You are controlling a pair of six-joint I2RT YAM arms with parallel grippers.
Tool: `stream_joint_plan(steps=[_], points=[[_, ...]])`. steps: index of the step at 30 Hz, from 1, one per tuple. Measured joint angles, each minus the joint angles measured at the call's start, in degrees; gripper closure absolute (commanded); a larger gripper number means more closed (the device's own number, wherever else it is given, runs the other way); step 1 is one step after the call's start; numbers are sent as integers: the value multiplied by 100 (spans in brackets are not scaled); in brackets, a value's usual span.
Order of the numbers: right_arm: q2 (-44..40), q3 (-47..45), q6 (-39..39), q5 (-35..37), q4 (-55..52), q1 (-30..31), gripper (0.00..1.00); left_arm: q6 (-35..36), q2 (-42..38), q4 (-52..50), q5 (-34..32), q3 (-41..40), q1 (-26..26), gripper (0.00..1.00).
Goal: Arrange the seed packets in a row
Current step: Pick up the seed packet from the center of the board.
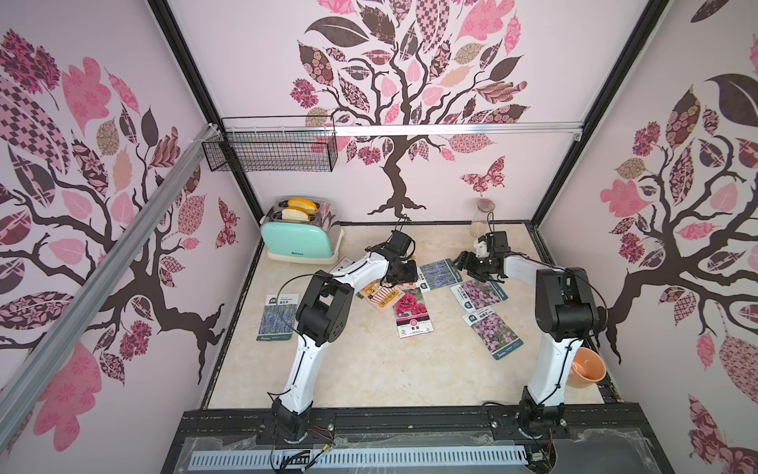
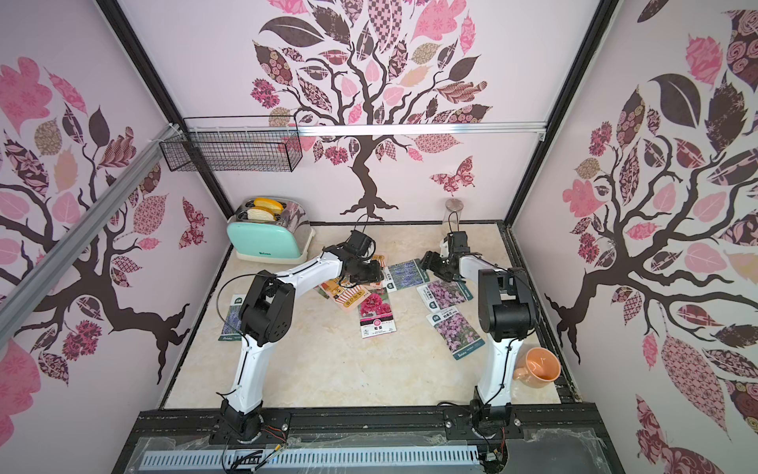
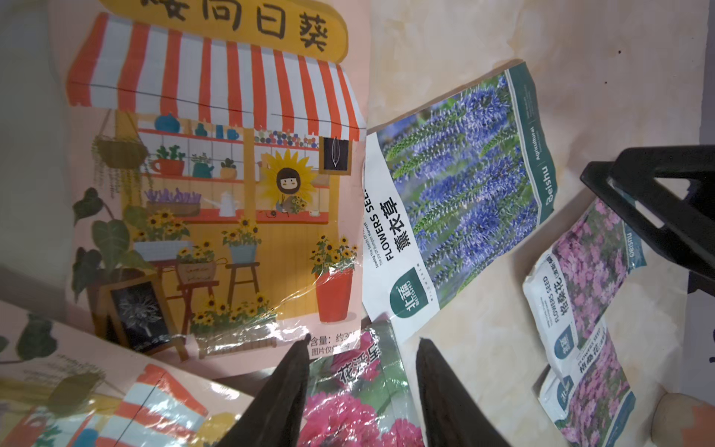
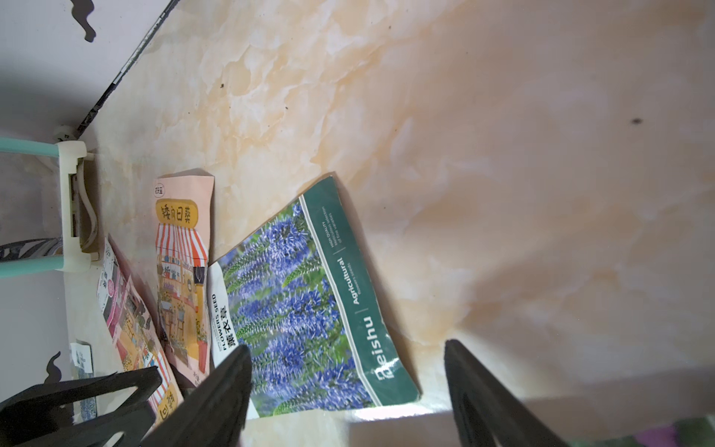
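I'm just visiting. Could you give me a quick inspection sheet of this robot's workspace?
Surface: marble-look tabletop, no spills seen.
Job's things: seed packets scattered, not in a row; lone lavender packet sits apart, others crowd mid-table.
Clutter: toaster, glass jar, orange cup.
Grippers: left gripper open above the magenta packet; right gripper open by the middle lavender packet.
Cables: loose wires at the left arm's base.
Surroundings: tree-mural walls, wire basket.
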Motion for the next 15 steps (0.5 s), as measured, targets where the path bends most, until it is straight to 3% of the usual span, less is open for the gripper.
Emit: stream_joint_plan(steps=[8,15], points=[[173,2,-4,-87,101,0,20,22,435,-192,15,315,2,64],[254,-2,-57,-420,203,0,30,-7,721,-503,2,804,0,66]])
